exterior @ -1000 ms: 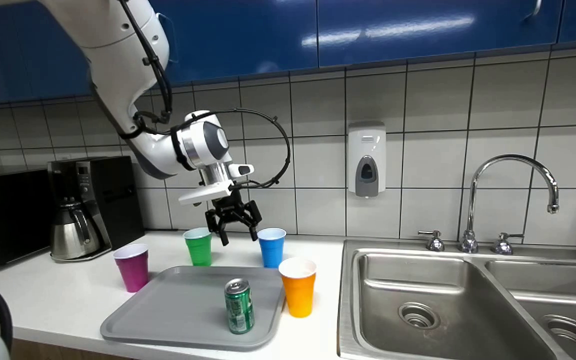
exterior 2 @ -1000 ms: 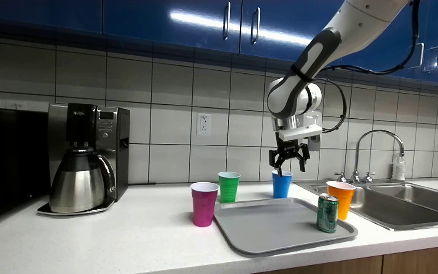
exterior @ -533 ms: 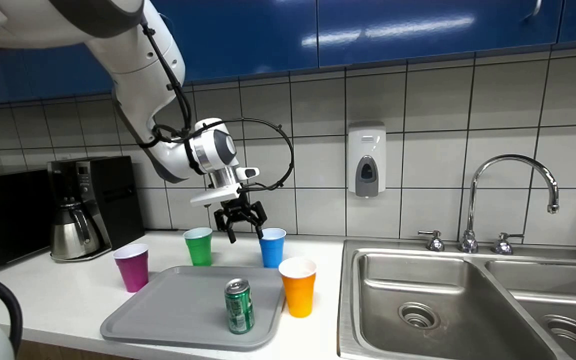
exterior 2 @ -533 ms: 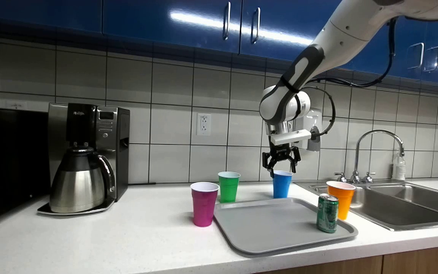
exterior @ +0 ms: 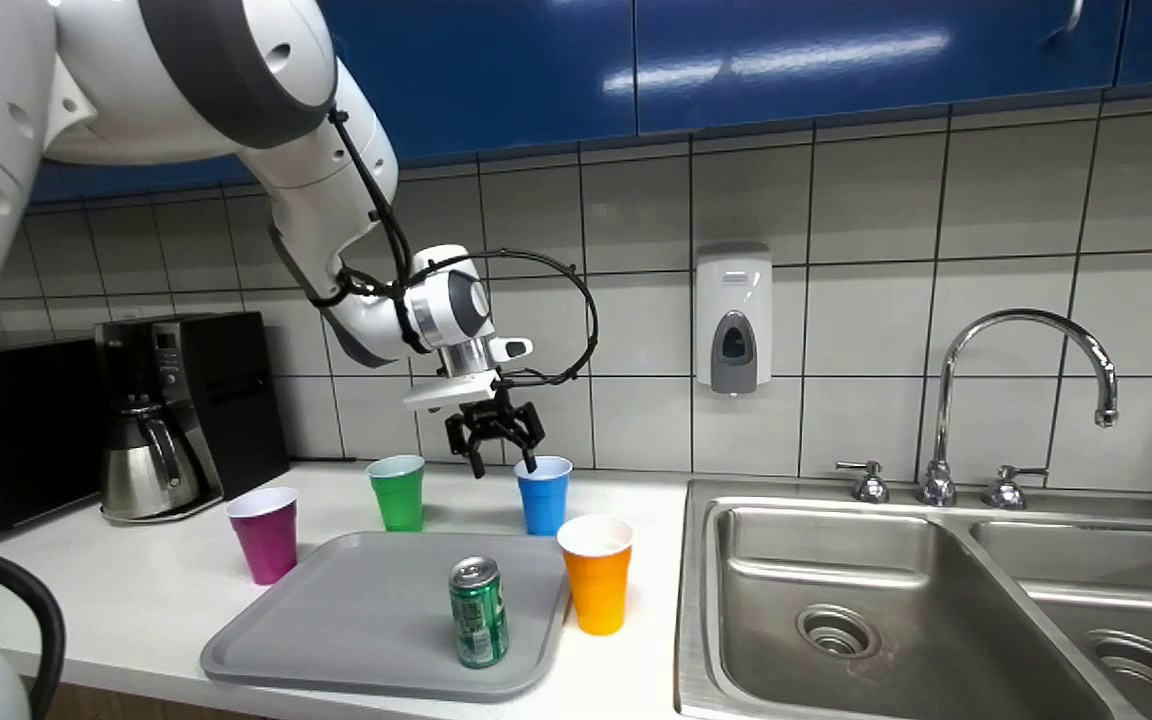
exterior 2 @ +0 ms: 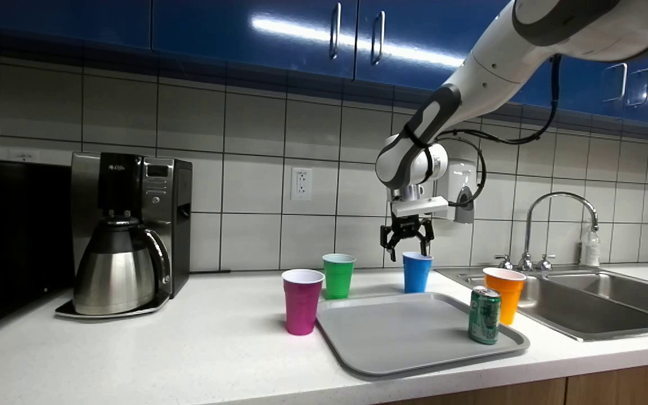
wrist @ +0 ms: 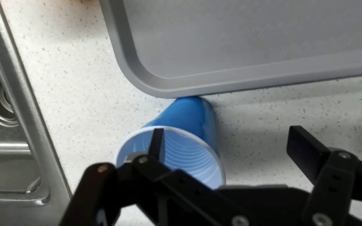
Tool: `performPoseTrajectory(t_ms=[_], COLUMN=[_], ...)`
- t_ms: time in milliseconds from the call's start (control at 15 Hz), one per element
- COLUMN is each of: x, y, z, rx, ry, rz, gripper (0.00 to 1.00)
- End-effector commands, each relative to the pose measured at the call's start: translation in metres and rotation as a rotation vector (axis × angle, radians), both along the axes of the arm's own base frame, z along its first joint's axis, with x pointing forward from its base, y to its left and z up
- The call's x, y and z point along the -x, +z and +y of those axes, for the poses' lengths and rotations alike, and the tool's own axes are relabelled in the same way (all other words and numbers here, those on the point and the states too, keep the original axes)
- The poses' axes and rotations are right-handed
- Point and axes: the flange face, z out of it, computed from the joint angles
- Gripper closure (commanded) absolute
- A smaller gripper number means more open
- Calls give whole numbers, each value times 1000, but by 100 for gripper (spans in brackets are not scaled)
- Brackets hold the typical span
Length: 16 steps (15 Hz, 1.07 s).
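My pincer [exterior 2: 409,255] is spread wide, with a big gap between its two black fingers [wrist: 306,153]; it hangs up by the top of the blue cup [wrist: 190,114], and in the wrist view one finger shows in front of the cup's round white mouth; I can't tell if it touches the rim; the blue cup stands up straight on the white counter [exterior 2: 217,349], right by a back corner of the gray tray [exterior: 366,610]; near the blue cup, over to the left in both exterior views, stands the green cup [exterior 2: 338,278]; more to the left and closer to the front is the pink cup [exterior 2: 302,309], just beside the tray; the orange cup [exterior: 596,585] is at the tray's other side, between it and the shiny sink [exterior: 696,600]; a little green can [exterior: 479,615] stands on the tray, near the orange cup; the sink has a bendy silver tap [exterior: 937,485], and a soap box [exterior: 733,310] hangs on the tile wall [exterior 2: 253,242]; far off, also to the left, I see a coffee maker [exterior 2: 158,191] with its pot [exterior 2: 115,281]; blue cupboards [exterior 2: 256,34] run along the top.
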Motion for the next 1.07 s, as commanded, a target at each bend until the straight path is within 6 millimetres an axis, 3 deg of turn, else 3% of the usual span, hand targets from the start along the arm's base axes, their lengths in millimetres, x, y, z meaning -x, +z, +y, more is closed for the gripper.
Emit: performPoseTrajectory(t_ms=[0,800,867,933,1000], x=[-23,-52,-53,-54,-55], y=[3,-17,-18,-18,-19], z=[-1,-9,-10,-10,-12], rx=[-11,-17,-19,-19,-18], ry=[6,-29,-30,-34,-36], rz=[8,24,26,26,27], gripper=[0,0,25,26,34])
